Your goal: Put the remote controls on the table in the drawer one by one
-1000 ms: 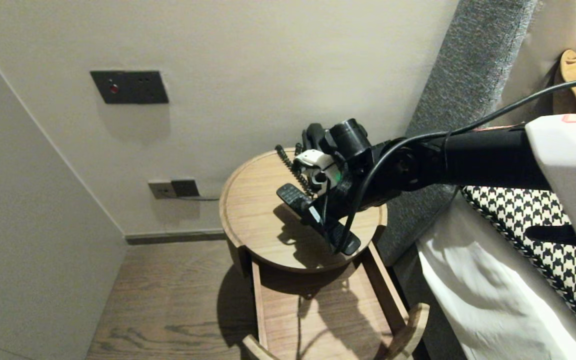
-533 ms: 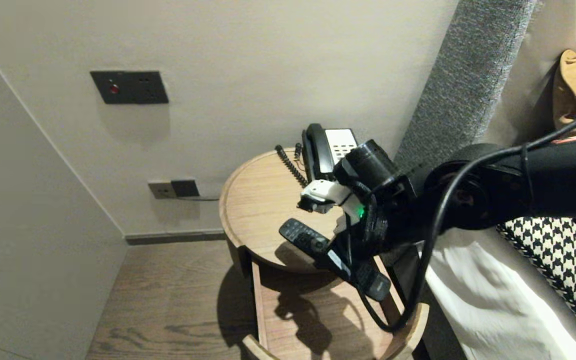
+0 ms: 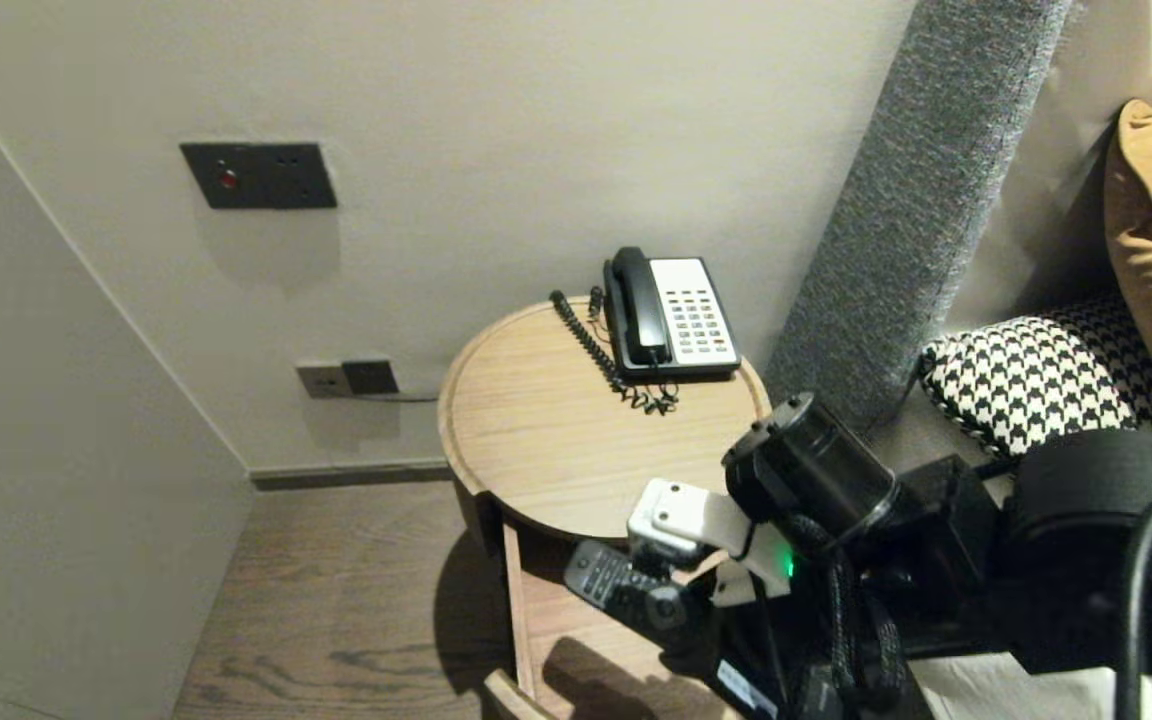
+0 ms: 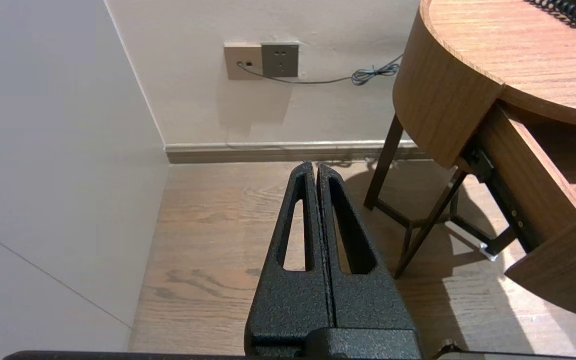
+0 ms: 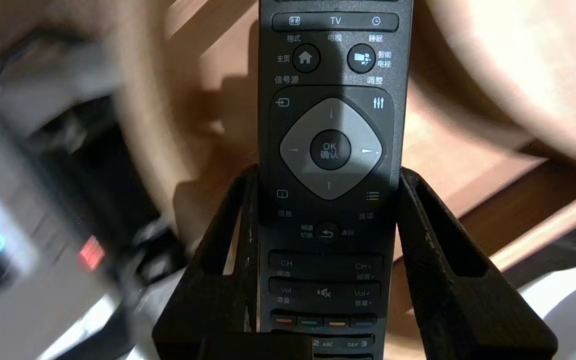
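**Head view.**
- The right gripper (image 3: 706, 630) is clamped on the remote control (image 3: 616, 585), low and close to the robot.
- A second ago the remote control hung over the middle of the round side table (image 3: 526, 440). It has since come back past the table's front edge and now hangs above the open drawer (image 3: 561, 640), resting on nothing.
- Judgement: the carry has cleared the top, and the piece is still in the air, not set down.
- With the arm withdrawn, the telephone (image 3: 671, 315) and its coiled cord (image 3: 591, 345) show at the table's rear edge.
- The remote control's long axis lies on a diagonal. The free end points toward the drawer's left side and the held end back under the wrist. The key face is up.

**Left wrist view.**
- The left gripper (image 4: 316, 167) is parked over the floor, well apart from the table's left side, with its fingers pressed together and nothing between them.
- A wall socket (image 4: 261, 60) is on the wall beyond it.

**Right wrist view.**
- The remote control (image 5: 330, 150) runs straight out from the right gripper (image 5: 330, 171).
- The TV-key end is farthest from the wrist and the number keys are nearest.
- The fingers (image 5: 228, 240) stand at a middling width, pressed on its two long edges beside the OK pad.
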{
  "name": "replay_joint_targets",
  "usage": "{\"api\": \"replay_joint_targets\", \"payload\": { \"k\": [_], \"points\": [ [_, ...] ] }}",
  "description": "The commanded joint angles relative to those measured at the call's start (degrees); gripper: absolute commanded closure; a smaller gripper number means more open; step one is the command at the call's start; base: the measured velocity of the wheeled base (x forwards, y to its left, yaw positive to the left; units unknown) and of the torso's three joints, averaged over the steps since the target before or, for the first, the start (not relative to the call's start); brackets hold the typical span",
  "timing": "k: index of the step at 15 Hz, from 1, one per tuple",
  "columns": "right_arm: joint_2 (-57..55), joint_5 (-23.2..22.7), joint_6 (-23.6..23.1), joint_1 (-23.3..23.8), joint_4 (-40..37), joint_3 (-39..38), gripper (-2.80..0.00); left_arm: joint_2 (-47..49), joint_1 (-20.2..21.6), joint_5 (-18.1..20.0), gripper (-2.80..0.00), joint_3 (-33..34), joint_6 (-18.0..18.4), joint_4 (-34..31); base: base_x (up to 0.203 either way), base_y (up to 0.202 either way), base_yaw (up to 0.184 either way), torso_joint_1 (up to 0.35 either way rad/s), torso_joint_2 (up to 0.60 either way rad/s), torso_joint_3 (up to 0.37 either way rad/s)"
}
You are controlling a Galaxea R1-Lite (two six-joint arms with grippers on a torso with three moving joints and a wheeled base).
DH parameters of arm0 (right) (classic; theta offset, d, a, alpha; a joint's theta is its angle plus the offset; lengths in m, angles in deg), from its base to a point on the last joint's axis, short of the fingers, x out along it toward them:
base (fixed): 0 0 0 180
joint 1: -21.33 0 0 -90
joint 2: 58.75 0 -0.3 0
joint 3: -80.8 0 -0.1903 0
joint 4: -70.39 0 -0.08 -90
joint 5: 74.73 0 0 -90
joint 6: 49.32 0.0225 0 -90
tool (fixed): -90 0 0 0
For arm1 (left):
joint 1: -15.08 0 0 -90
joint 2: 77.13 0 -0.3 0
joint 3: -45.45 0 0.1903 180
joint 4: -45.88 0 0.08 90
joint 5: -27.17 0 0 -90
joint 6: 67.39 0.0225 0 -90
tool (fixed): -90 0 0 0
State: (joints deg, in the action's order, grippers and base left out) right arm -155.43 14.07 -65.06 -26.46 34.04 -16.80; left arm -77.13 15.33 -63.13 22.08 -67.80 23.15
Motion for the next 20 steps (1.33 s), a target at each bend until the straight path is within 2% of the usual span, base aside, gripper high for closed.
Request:
{"api": "replay_joint_targets", "payload": {
  "k": [1,7,13,18,20],
  "points": [
    [3.2,0.1,-0.2,-2.6,0.1,-3.7,0.00,0.0,0.1,0.0,0.00,0.0,0.0,0.1,0.000,0.000,0.000,0.000,0.00,0.000],
    [3.3,-0.1,-5.0,-3.5,3.7,-7.1,0.00,0.0,0.1,0.0,0.00,0.0,0.0,0.1,0.000,0.000,0.000,0.000,0.00,0.000],
    [2.6,-0.7,-16.3,-2.2,7.0,-9.4,0.00,0.0,0.0,0.0,0.00,0.0,0.0,0.1,0.000,0.000,0.000,0.000,0.00,0.000],
    [0.3,-2.5,-21.4,-1.1,7.6,-9.4,0.00,0.0,0.0,0.0,0.00,0.0,0.0,0.1,0.000,0.000,0.000,0.000,0.00,0.000],
    [-1.2,-3.2,-23.6,0.2,10.7,-9.3,0.00,0.0,0.0,0.0,0.00,0.0,0.0,0.1,0.000,0.000,0.000,0.000,0.00,0.000]
  ]
}}
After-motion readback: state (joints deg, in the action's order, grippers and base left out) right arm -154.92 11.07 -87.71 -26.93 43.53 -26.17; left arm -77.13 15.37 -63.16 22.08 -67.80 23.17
